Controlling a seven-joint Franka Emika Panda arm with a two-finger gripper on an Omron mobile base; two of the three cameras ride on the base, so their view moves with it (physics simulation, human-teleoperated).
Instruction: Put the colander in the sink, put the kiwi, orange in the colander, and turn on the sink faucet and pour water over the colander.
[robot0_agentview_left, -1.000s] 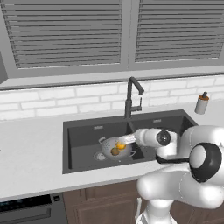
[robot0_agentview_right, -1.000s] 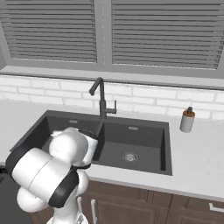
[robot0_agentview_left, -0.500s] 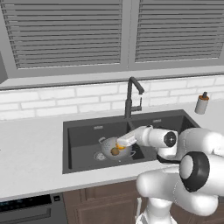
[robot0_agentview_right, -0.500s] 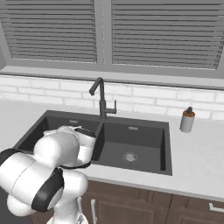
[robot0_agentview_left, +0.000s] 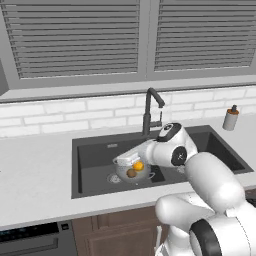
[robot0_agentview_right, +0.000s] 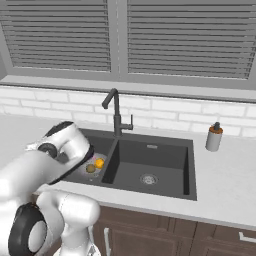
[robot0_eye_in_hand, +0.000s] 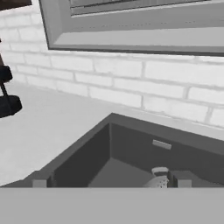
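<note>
The silvery colander (robot0_agentview_left: 135, 175) stands in the left basin of the dark sink (robot0_agentview_left: 95, 152). Inside it lie the orange (robot0_agentview_left: 138, 166) and, just beside it, the brown kiwi (robot0_agentview_left: 131, 173). My gripper (robot0_agentview_left: 123, 161) hovers over the colander's left rim, open and holding nothing. From the right base view, the orange (robot0_agentview_right: 99, 163) and kiwi (robot0_agentview_right: 90, 168) show past my arm. In the hand view the fingertips (robot0_eye_in_hand: 39, 182) stand wide apart, with the colander's rim (robot0_eye_in_hand: 159, 178) peeking up between them. The tall dark faucet (robot0_agentview_left: 148, 112) rises behind the divider between the basins.
A pale soap bottle (robot0_agentview_left: 230, 119) stands on the counter right of the sink. The right basin (robot0_agentview_right: 150, 172) holds just its drain. White counter (robot0_agentview_left: 35, 165) stretches to the left. A brick wall and a window sill run behind the sink.
My hand has lifted up and to the left from inside the colander, and the arm has swung. The jaws stayed open. The orange and kiwi lie still in the colander.
</note>
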